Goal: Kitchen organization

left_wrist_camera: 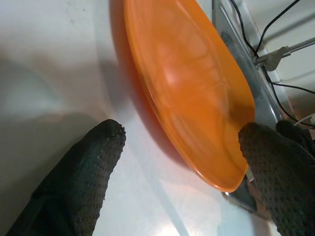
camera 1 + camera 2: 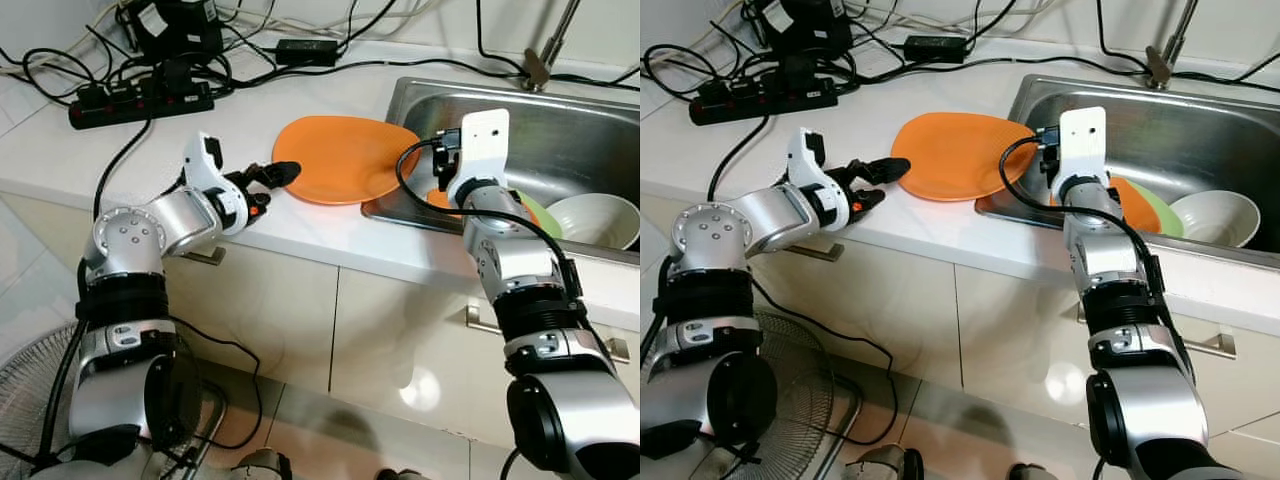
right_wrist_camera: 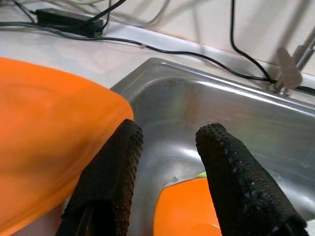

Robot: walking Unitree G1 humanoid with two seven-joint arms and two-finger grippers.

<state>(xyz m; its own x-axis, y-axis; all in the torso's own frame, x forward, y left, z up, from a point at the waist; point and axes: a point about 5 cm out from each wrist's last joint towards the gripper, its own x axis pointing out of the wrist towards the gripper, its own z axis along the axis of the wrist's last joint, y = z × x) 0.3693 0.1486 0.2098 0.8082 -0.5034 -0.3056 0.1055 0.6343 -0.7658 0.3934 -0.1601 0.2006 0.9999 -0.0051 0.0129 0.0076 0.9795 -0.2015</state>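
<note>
Orange plate [image 2: 345,157]: on white tabletop [image 2: 240,130], overlapping sink [image 2: 560,130] rim. Left claw [image 2: 277,175]: released, at plate edge. Right claw [image 3: 167,162]: released, above sink.

A bright orange plate [image 2: 343,158] is seen on the white counter [image 2: 120,150], right beside the shiny steel-grey sink [image 2: 560,130]. Inside the sink, a second orange dish [image 3: 184,211], a lime green one [image 2: 540,213] and a white bowl [image 2: 598,218] are stacked up. Black cables and a black power strip [image 2: 140,103] are spread behind the plate. The left gripper [image 2: 272,180] has black dotted fingers [image 1: 83,172], with silver arms and small orange accents.
</note>
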